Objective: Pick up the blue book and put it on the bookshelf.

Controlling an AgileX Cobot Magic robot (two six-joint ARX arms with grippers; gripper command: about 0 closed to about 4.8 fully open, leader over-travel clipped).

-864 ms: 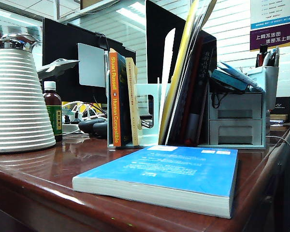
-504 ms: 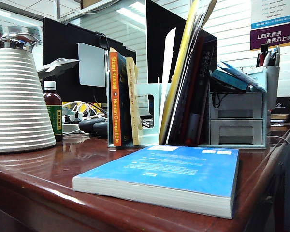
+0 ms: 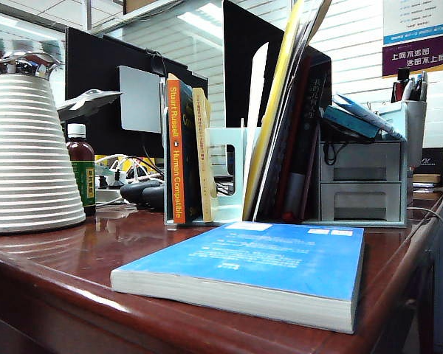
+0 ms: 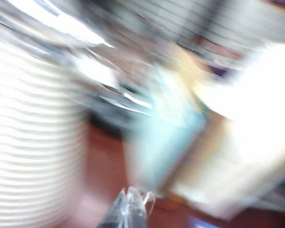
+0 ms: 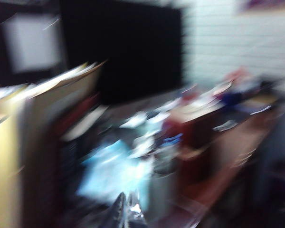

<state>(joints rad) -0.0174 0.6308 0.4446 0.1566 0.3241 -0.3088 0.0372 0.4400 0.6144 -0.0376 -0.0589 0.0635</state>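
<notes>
The blue book [image 3: 262,269] lies flat on the brown desk near its front edge, cream page edges facing me. Behind it stands the pale mint-green bookshelf [image 3: 225,173], holding an orange-spined book [image 3: 175,151] on one side and leaning yellow and dark books [image 3: 284,110] on the other. Neither arm shows in the exterior view. Both wrist views are heavily blurred. My left gripper [image 4: 129,202] is shut with nothing in it, held back in front of the white ribbed pot and the bookshelf. My right gripper [image 5: 126,204] is shut and empty, high beside the leaning books.
A white ribbed pot [image 3: 26,155] and a small brown bottle [image 3: 80,177] stand at the left. A grey two-drawer organizer [image 3: 360,181] with a pen cup [image 3: 410,122] sits right of the bookshelf. Dark monitors [image 3: 111,81] stand behind.
The exterior view is unchanged; the blue book and bookshelf have not moved.
</notes>
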